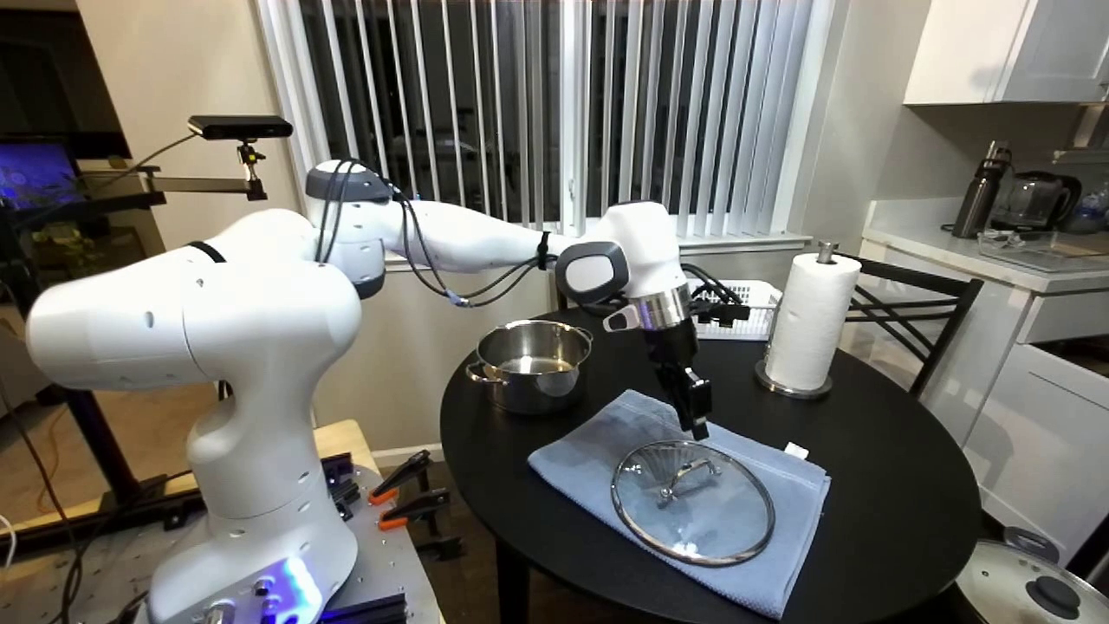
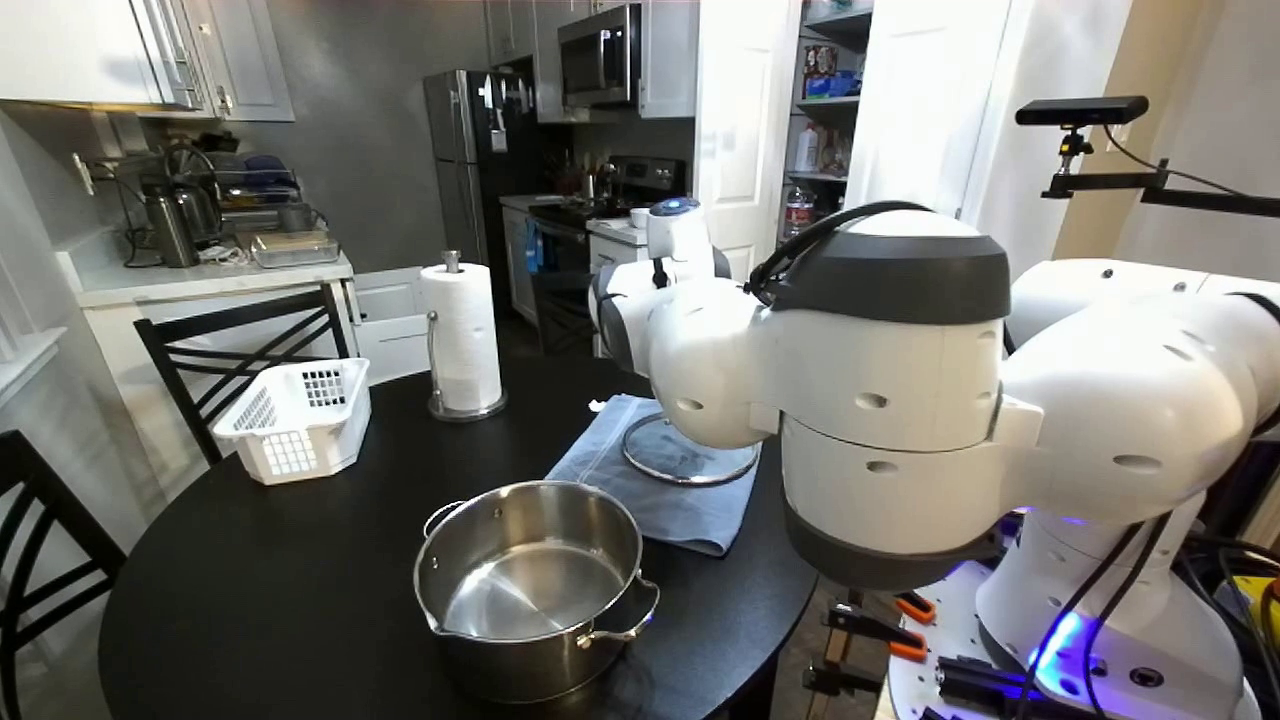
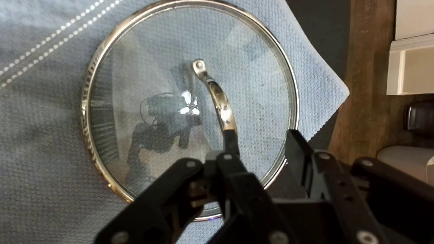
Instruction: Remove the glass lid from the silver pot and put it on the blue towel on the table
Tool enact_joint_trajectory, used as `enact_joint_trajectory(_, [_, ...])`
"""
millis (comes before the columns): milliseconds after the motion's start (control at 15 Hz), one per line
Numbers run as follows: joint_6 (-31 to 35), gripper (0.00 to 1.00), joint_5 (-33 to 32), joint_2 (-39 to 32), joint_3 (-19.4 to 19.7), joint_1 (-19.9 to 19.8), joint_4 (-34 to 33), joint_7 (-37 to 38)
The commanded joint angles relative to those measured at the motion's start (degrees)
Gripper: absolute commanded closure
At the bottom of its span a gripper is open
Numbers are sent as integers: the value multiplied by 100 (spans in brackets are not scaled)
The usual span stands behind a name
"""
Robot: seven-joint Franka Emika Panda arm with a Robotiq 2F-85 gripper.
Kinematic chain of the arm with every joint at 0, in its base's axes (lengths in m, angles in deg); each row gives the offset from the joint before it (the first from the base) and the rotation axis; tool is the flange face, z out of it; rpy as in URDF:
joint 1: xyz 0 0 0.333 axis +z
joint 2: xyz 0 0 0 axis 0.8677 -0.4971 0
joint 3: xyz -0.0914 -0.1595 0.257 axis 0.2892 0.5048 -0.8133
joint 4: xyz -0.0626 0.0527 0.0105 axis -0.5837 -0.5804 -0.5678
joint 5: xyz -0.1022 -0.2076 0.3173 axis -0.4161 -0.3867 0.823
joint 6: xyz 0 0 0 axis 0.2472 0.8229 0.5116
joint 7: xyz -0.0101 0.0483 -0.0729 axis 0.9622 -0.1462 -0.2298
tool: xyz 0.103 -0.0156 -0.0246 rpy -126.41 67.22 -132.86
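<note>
"Lying flat on the blue towel point(image 1: 579, 459) is the glass lid point(image 1: 703, 524), one clear round disc ringed in metal, as an exterior view shows it."

"And underneath?"

"The towel is light and rectangular, with a single white tag point(image 1: 796, 451) at its edge. It covers part of the round table point(image 1: 888, 472), whose smooth top is black. Pale vertical blinds point(image 1: 741, 113) hang in the background."

"Where do you see the silver pot point(image 2: 525, 668)?"

"In an exterior view, upright on the same table, near the towel but apart from it. Its steel is polished, with two loop handles point(image 2: 618, 633) and a small pouring lip. One white plastic basket point(image 2: 330, 440) with a grid of holes shares the table, plus one paper towel roll point(image 2: 462, 335) on a metal stand point(image 2: 470, 412)."

"How many chairs point(image 2: 240, 314)?"

"At least two, black with slatted backs. Further back are a microwave point(image 2: 600, 57) and a fridge point(image 2: 465, 150)."

"And from the wrist?"

"There the towel shows a pebbled weave and two rows of white stitching point(image 3: 51, 50). The gripper point(image 3: 263, 139) is released: its two black fingers point(image 3: 299, 149) stand apart above the lid, the rim visible between them. One covers the near end of the arched metal handle point(image 3: 223, 108); whether it touches, I can't tell."
</note>
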Motion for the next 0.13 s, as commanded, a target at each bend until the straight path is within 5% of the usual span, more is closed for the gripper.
enact_joint_trajectory(0, [0, 58, 0, 0, 0, 0, 0, 0])
enact_joint_trajectory(67, [0, 58, 0, 0, 0, 0, 0, 0])
